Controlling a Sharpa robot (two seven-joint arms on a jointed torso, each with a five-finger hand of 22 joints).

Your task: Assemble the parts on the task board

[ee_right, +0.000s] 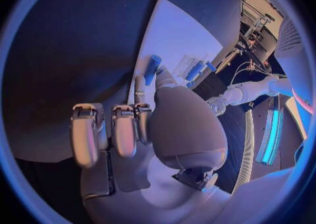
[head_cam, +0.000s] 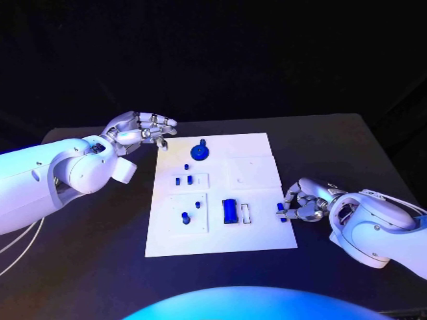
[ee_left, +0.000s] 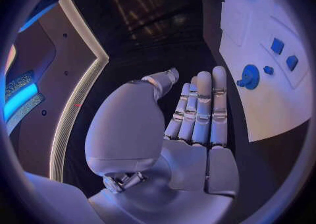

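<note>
Only blue parts (head_cam: pixel 230 211) – on task board (head_cam: pixel 259 239)

The head camera looks steeply down from above the near edge of the black surface (head_cam: pixel 367 153), taking in the whole white rectangular task board (head_cam: pixel 261 153). The left wrist camera sits close behind the left silver robot hand (ee_left: pixel 197 124), facing across the board's far left part. The right wrist camera sits close behind the right silver robot hand (ee_right: pixel 125 129), facing leftward across the board; all three views share the board.
</note>
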